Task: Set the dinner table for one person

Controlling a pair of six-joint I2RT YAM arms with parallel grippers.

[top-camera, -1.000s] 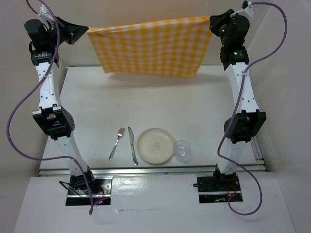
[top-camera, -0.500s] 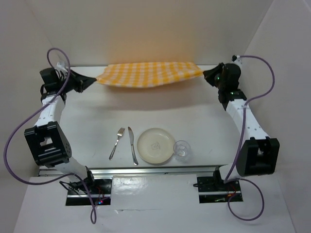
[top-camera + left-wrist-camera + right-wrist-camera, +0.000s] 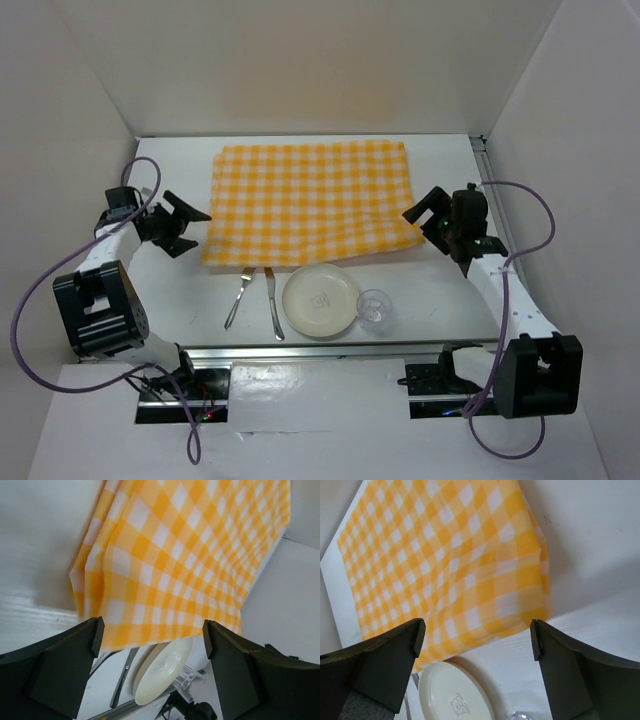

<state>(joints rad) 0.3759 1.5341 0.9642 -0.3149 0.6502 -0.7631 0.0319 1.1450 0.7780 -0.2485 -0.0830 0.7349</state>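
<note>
- Top view: the white table (image 3: 440,290) lies under the checked cloth (image 3: 310,200) and reaches out past it on every side.
- The cloth lies spread flat, with a slight ripple near its near right corner.
- The left tool (image 3: 190,228) sits just off the cloth's near left corner, fingers spread wide and holding nothing.
- The right tool (image 3: 427,223) sits just off the cloth's near right corner, also wide and empty.
- Along the cloth's near edge stand a fork (image 3: 238,297), a knife (image 3: 272,300), a plate (image 3: 321,300) and a glass (image 3: 374,307).
- Left wrist view: the left tool (image 3: 152,632) gapes wide at the cloth's (image 3: 190,545) corner, clear of the fabric; the plate (image 3: 160,672) and knife (image 3: 122,677) show just past that edge.
- Right wrist view: the right tool (image 3: 477,632) gapes wide over the cloth's (image 3: 445,555) corner, gripping nothing; bare table (image 3: 600,610) lies beside the cloth and the plate (image 3: 455,695) below its edge.
</note>
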